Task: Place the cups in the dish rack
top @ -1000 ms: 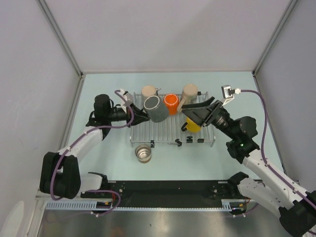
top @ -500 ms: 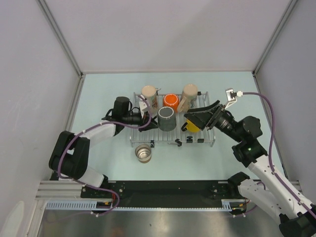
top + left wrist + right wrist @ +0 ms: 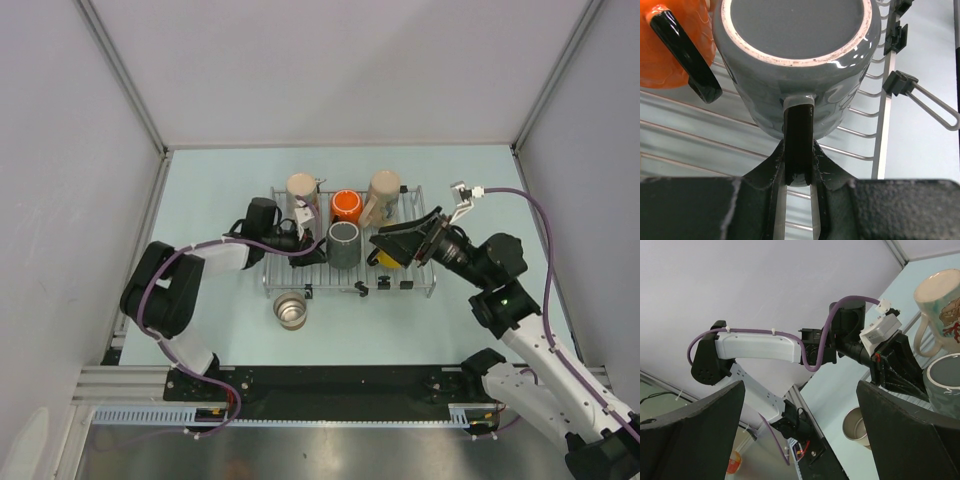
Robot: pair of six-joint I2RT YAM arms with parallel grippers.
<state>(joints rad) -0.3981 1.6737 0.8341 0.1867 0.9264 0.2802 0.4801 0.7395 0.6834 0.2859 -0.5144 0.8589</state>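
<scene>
The dish rack (image 3: 420,289) lies mid-table. Two cream cups (image 3: 301,189) (image 3: 383,188) and an orange cup (image 3: 346,205) stand along its far side. My left gripper (image 3: 311,243) is shut on the black handle (image 3: 799,145) of the dark grey cup (image 3: 343,243), which is upright over the rack's middle bars with its pale-ringed end up; I cannot tell whether it touches them. My right gripper (image 3: 400,243) hangs open and empty over the yellow cup (image 3: 388,257), partly hiding it. The small steel cup (image 3: 291,310) stands on the table in front of the rack.
Black clips (image 3: 900,82) sit on the rack's front rail (image 3: 881,150). The orange cup (image 3: 670,45) stands close beside the grey one. White walls enclose the table on three sides. The left arm (image 3: 755,347) fills the right wrist view.
My left gripper carried the grey cup slightly rightward over the rack and turned it from tilted to upright. The right gripper has barely shifted.
</scene>
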